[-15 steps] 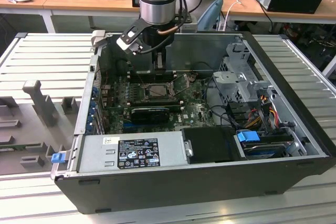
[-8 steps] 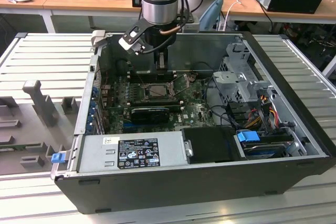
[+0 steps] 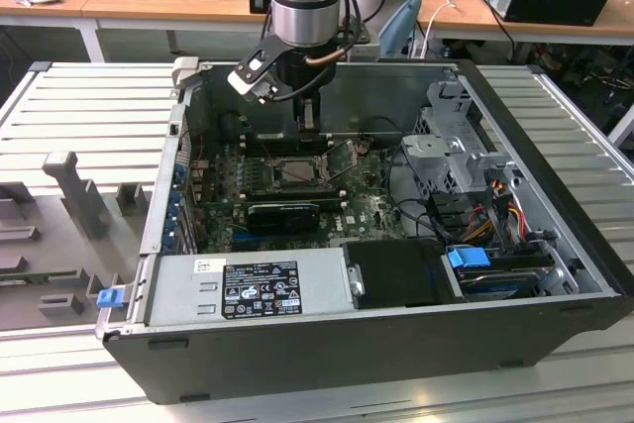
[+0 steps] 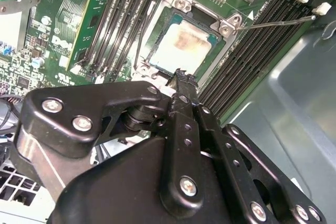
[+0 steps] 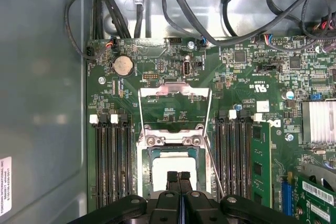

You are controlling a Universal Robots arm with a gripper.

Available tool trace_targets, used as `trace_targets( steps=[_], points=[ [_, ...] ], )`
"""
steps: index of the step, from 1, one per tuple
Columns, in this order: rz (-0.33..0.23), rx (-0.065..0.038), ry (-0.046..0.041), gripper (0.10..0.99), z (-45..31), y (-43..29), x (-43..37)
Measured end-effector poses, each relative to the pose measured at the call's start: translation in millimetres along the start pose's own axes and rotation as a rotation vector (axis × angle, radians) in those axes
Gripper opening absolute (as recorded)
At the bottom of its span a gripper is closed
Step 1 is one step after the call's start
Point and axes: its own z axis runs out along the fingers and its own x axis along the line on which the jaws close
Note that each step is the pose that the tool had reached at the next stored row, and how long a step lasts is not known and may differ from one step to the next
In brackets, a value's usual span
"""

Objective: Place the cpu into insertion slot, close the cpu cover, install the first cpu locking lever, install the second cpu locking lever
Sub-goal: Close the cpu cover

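Where the arm reaches down into the open computer case (image 3: 540,160) in the exterior view, the gripper (image 3: 309,121) hangs above the green mainboard (image 3: 371,207), over the far part of the board. Its two black fingers (image 5: 172,181) are pressed together and hold nothing (both wrist views show them side by side with barely a seam between).

The cpu (image 5: 173,167) lies flat inside the insertion slot (image 5: 142,171), its dull silver top facing up. In the second wrist view that top carries a brownish smear across its middle, and a green edge of the cpu (image 4: 181,45) shows around it. The fingertips sit over the near edge of the chip; I cannot tell whether they touch it.

The cpu cover (image 5: 173,91) is folded back open on its hinge, away from the chip, and bare board shows through its square window. A thin metal locking lever (image 4: 278,22) sticks out sideways from a corner of the socket across the memory slots (image 4: 257,45), unlatched. In the first wrist view a thin rod (image 5: 214,169) runs slantwise along the socket's side.

Rows of black memory slots (image 5: 113,156) flank the socket on both sides. A round coin battery (image 5: 123,65) sits on the board beyond the cover, and dark cables (image 5: 210,19) loop above it. In the exterior view a grey power supply (image 3: 248,289) fills the case's near side.
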Motion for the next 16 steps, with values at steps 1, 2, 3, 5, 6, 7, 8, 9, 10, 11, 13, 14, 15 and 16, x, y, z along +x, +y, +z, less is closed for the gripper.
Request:
trace_targets(
  steps=[1,2,3,5,6,7,8,9,10,11,13,14,15,16],
  points=[
    [0.0,0.0,0.0,0.106,0.0,0.4,0.0],
    [0.0,0.0,0.0001,0.106,0.1,1.4,0.1],
    [0.0,0.0,0.0001,0.106,0.2,2.4,0.1],
    [0.0,0.0,0.0001,0.106,0.2,3.5,0.1],
    [0.0,0.0,0.0001,0.106,0.3,4.1,0.1],
    [0.0,0.0,0.0001,0.106,0.3,4.6,0.1],
    [0.0,0.0,0.0001,0.106,0.3,5.6,0.2],
    [0.0,0.0,0.0001,0.106,0.4,6.0,0.2],
    [0.0,0.0,0.0001,0.106,0.4,6.4,0.2],
    [0.0,0.0,0.0001,0.106,0.4,7.0,0.2],
    [0.0,0.0,0.0001,0.106,0.5,7.8,0.2],
    [0.0,0.0,0.0001,0.106,0.5,8.0,0.2],
    [0.0,0.0,0.0001,0.106,0.5,8.4,0.3],
    [0.0,0.0,0.0,0.106,0.5,8.8,0.3]
  ],
)
